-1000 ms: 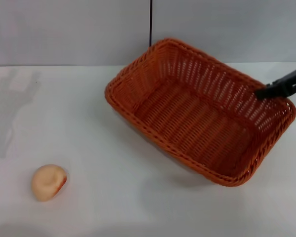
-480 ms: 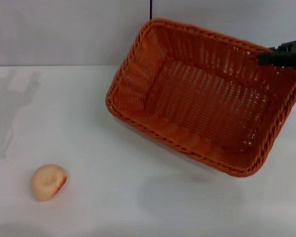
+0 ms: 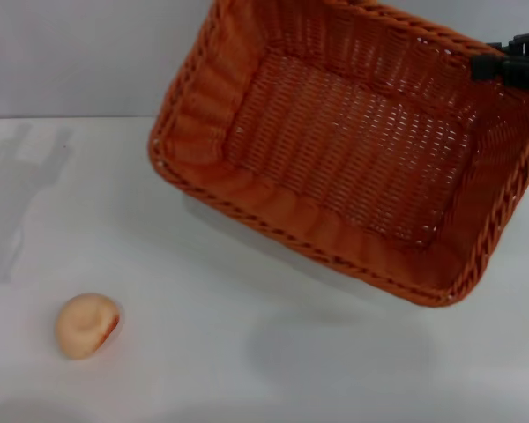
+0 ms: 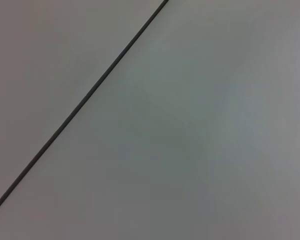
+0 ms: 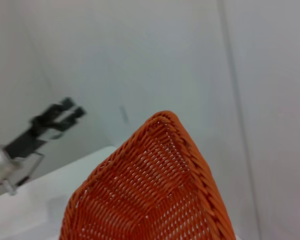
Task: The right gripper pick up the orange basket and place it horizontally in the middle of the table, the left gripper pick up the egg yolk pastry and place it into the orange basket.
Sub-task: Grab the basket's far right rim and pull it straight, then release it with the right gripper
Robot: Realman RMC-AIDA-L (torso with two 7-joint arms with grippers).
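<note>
The orange basket (image 3: 335, 150) hangs tilted above the white table (image 3: 247, 370), its open side turned toward me. My right gripper (image 3: 494, 69) is shut on its far right rim, with only a dark finger showing. The right wrist view looks along the basket's (image 5: 150, 195) woven corner. The egg yolk pastry (image 3: 86, 324) lies on the table at the front left, well apart from the basket. My left gripper (image 5: 65, 111) shows only in the right wrist view, held up far off by the wall, open and holding nothing.
A grey wall with a thin dark vertical seam (image 3: 269, 35) stands behind the table. The basket casts a faint shadow (image 3: 335, 352) on the table below it. The left wrist view shows only wall and the seam (image 4: 90, 95).
The basket has risen off the table and tipped up toward me, shifting left and higher in the head view with the right gripper. The pastry has not moved.
</note>
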